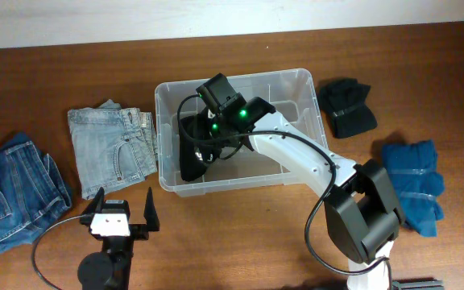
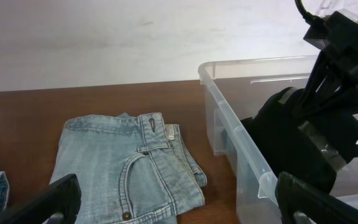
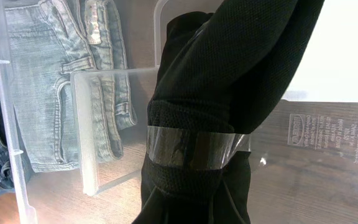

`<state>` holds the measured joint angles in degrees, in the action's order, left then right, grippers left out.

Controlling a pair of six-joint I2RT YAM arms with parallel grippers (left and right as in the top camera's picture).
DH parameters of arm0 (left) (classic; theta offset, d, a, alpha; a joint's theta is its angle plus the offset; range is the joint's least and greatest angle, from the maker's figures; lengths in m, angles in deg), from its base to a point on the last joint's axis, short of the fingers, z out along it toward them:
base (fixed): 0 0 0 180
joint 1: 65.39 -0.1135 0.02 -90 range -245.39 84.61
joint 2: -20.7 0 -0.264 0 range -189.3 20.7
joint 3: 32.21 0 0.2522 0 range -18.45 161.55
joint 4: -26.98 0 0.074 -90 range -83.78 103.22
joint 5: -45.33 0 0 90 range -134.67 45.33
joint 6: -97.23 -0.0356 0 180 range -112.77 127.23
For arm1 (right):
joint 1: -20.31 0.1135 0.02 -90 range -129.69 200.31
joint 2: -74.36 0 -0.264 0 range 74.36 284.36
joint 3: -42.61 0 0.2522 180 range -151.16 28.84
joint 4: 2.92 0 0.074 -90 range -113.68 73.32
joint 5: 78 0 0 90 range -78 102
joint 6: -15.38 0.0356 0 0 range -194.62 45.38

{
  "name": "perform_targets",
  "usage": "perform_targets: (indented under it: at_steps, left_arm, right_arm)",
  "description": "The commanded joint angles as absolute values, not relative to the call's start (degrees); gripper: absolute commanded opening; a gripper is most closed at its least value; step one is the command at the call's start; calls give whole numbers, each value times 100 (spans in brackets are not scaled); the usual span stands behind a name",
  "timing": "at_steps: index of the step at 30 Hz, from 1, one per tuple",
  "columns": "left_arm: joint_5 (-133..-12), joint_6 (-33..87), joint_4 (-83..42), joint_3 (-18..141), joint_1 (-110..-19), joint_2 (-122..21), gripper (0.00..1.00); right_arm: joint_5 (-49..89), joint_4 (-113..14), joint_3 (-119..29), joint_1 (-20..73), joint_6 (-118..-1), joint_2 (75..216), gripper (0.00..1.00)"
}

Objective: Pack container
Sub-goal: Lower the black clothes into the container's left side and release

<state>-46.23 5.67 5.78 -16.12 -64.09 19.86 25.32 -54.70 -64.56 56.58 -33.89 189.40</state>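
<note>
The container (image 1: 232, 79) sits on the table (image 1: 55, 80) at the centre of the overhead frame. The right gripper (image 1: 202, 138) reaches into its left half, onto a black garment (image 1: 190, 159) bound with a clear tape band (image 3: 191, 149). Its jaws are closed on the cloth. The left gripper (image 1: 125, 203), at lower left, hangs over bare table with jaws spread wide and holding nothing. Light jeans (image 1: 111, 145) lie just left of the container, with dark jeans (image 1: 10, 193) farther left. A black bundle (image 1: 346, 105) and a blue bundle (image 1: 413, 185) lie to its right.
</note>
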Motion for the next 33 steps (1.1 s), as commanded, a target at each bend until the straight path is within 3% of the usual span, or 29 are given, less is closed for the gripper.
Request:
perform_targets:
  at_steps: [1,4,6,8,10,11,13,33]
  left_arm:
    - [-4685,480,602,-1661,-6444,2034,99]
    - [-4685,480,602,-1661,-6444,2034,99]
    - [-4685,480,604,-1661,-6444,2034,99]
    - [-4685,480,602,-1658,-6444,2034,99]
    - [-4685,480,602,-1658,-6444,2034,99]
    - [-4685,480,602,-1661,-6444,2036,99]
    - [-4685,480,602,-1661,-6444,2034,99]
    - [-4685,480,602,-1661,-6444,2034,100]
  right_arm:
    - [2547,-5365,-6432,5817,-3336,18930,6]
    - [2545,-5306,-6432,5861,-3336,18930,6]
    - [2545,-5308,-6432,5861,-3338,18930,12]
    - [2543,-5334,-6432,5859,-3343,18930,47]
    - [2543,-5382,-6432,5859,-3345,18930,72]
    - [2543,-5415,-6432,5859,-3391,18930,89]
    - [2545,-5435,-6432,5859,-3509,18930,98]
    - [976,-5881,-6432,5844,-6239,18927,99]
